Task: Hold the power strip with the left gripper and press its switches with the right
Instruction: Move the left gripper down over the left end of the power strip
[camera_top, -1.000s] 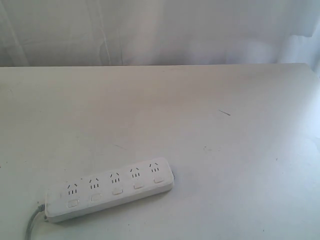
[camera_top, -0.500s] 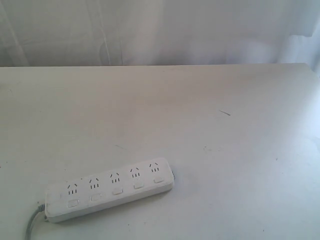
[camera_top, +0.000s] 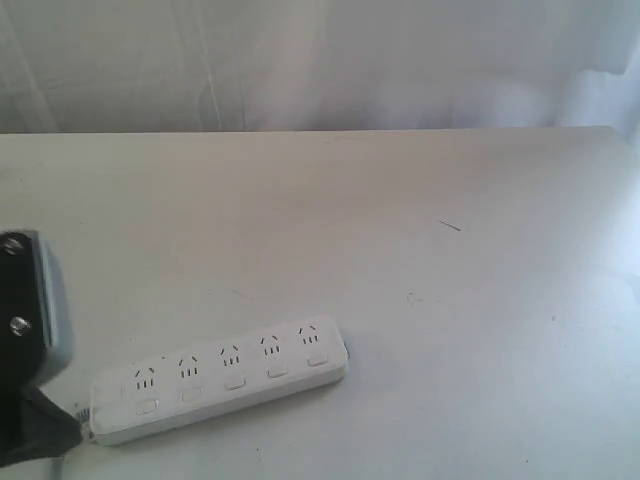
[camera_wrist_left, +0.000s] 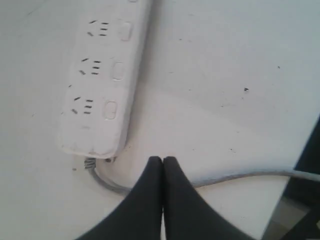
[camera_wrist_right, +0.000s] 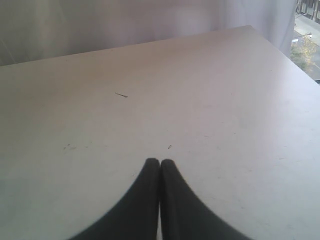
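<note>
Power strip (camera_top: 220, 378): long white bar with rounded ends, flat on the white bench (camera_top: 420, 180), in the lower left of the exterior view and set at a slant, the far end angled up toward the middle. Sockets (camera_top: 229, 354): five in a row along its top face. Switches (camera_top: 233, 381): five small white buttons, one beside each socket on the side nearer the camera; whether any is pressed cannot be told. Cord (camera_wrist_left: 240, 176): grey, leaving the strip's left end, curving round and running off across the bench. Left gripper (camera_wrist_left: 162, 160): two narrow black fingers pressed tight together with nothing between them, tips high above the bench, toward the cord end of the strip; neither the cord nor the strip itself is touched. Arm housing (camera_top: 25, 320): black and grey, at the left edge of the exterior view, just left of the strip. Right gripper (camera_wrist_right: 159, 162): black fingers likewise closed against each other and holding nothing, poised over the bench surface, with the far bench edge ahead. Dark mark (camera_top: 450, 226): short thin line on the bench, well apart from the strip, toward the right. Backdrop (camera_top: 300, 60): pale white sheeting behind the far bench edge.
</note>
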